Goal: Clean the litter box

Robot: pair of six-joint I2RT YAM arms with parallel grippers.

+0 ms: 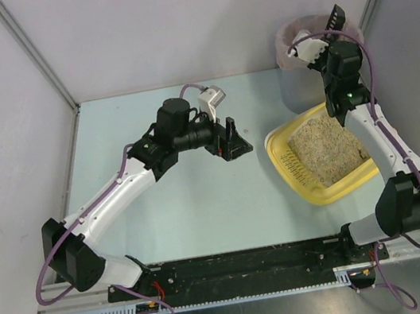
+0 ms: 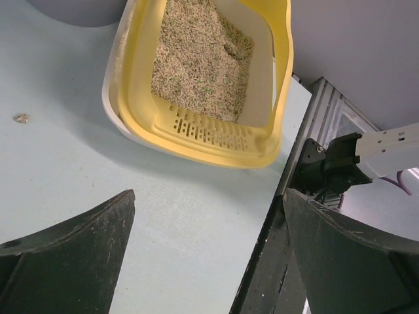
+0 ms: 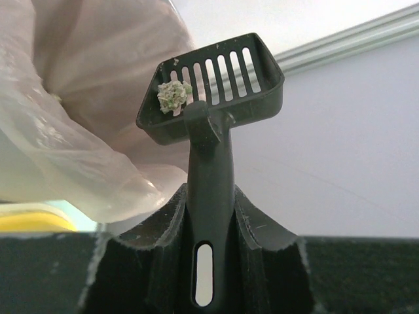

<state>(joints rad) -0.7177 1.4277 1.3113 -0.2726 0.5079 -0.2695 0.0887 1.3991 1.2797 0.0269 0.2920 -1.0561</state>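
The yellow litter box point(image 1: 291, 161) sits at the right of the table, holding beige litter point(image 1: 326, 152); in the left wrist view its slotted rim point(image 2: 216, 134) faces me. My right gripper point(image 1: 330, 52) is shut on the handle of a dark slotted scoop point(image 3: 213, 85), held up beside the pink bag of the bin point(image 1: 292, 42). A greenish clump point(image 3: 172, 95) lies in the scoop's left corner. My left gripper point(image 1: 231, 139) is open and empty, hovering over the table left of the box.
A grey round bin point(image 1: 294, 78) with a pink liner point(image 3: 72, 98) stands at the back right, behind the box. A small crumb point(image 2: 21, 118) lies on the table left of the box. The black rail point(image 1: 236, 265) runs along the near edge.
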